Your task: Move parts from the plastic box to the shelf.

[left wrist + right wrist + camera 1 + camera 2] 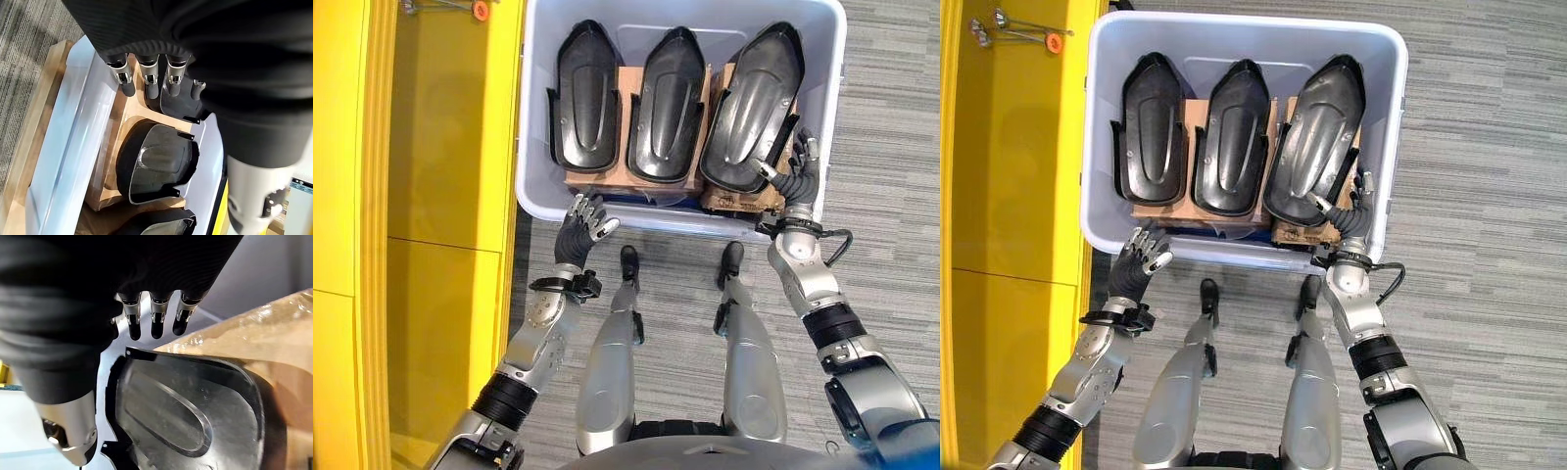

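**Both hands at the box, parts still inside**

We see the plastic box [536, 147], pale grey-white, on a wooden stand above the grey carpet floor [891, 147] just ahead of the robot. Three black moulded parts lie in it side by side, resting on brown cardboard blocks [1197, 110]: left part [583, 98], middle part [666, 103] and right part [752, 108]. The right part sits tilted w/ its near end lifted a bit vs. the other two, which lie flatter and parallel.

Right hand [795, 174] is inside the box at its near right corner, up against the near end of the right part. In the right wrist view the fingers [154, 316] reach straight out over the part's edge, thumb on the other side of that edge; not curled round it as far as we can tell, so we read the hand as released.

Left hand [583, 223] is at the near wall of the box, fingers reaching over the rim, by the left corner. Fingers [150, 81] hang loose, slightly bent, grasping nothing; in the left wrist view they point down toward the left part and the cardboard.

Yellow shelf [440, 147] stands along the robot's left, just beside the box. At its far end we see some metal bits w/ an orange cap [481, 10].
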{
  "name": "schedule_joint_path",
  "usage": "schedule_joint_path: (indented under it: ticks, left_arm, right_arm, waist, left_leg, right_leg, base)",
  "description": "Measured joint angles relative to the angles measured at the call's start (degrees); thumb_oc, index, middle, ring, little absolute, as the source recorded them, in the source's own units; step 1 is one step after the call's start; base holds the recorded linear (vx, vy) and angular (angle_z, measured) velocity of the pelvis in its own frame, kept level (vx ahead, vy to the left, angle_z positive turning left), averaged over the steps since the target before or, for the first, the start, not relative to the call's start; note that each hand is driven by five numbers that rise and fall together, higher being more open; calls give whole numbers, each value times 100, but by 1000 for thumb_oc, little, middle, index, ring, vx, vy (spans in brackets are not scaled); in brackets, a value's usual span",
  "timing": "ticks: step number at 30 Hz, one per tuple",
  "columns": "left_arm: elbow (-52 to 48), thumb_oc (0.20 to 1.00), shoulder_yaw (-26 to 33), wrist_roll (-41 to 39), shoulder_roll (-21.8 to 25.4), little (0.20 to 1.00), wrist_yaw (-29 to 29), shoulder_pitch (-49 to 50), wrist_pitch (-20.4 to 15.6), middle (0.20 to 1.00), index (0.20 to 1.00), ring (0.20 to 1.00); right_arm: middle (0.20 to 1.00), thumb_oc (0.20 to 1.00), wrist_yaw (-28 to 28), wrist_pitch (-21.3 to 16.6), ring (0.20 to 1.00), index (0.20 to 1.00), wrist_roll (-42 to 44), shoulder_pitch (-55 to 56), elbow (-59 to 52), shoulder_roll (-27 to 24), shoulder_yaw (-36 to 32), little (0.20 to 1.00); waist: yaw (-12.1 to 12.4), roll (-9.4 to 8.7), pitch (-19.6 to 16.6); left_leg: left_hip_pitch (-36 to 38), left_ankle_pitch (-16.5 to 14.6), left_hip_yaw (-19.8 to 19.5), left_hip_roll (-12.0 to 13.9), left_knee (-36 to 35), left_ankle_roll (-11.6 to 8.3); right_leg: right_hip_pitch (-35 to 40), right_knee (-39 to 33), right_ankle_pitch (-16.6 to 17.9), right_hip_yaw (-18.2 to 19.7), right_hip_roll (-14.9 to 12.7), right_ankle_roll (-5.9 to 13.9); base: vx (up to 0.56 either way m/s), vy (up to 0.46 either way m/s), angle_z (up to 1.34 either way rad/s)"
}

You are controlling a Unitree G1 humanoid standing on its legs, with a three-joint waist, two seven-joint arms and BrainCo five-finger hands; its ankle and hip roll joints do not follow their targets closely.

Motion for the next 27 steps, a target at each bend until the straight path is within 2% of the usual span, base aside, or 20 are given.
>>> schedule_joint_path:
  ticks: [9, 19, 27]
  left_arm:
    - [0, 1000, -84, -2, 14, 1000, 2, -9, -31, 1000, 1000, 1000]
    - [0, 1000, -96, -5, 20, 1000, 5, -25, -36, 1000, 1000, 1000]
    - [1, 1000, -137, -6, 23, 1000, 7, -58, -40, 1000, 1000, 1000]
  right_arm:
    - [1000, 1000, -126, 26, 1000, 1000, 24, -387, 805, 24, 102, 1000]
    - [1000, 1000, -251, 20, 1000, 1000, 58, -667, 1152, 12, 101, 1000]
    - [1000, 1000, -338, 21, 1000, 1000, 171, -1284, 1945, -107, 72, 1000]
  waist:
    - [65, 71, 37]
    - [69, 79, 41]
    - [76, 112, 55]
  left_leg:
    - [-21, 0, 11, -5, 1, 0]
    - [-21, 2, 23, -2, 15, 0]
    - [-94, 15, 25, 2, 18, -2]
  right_leg:
    - [-44, 13, 2, 22, -4, 2]
    - [-53, 17, 16, 45, -3, -3]
    - [-131, 19, 32, 54, -5, -8]
  base:
    - [0, 0, 0]
    - [0, 0, 0]
    - [0, 0, 0]
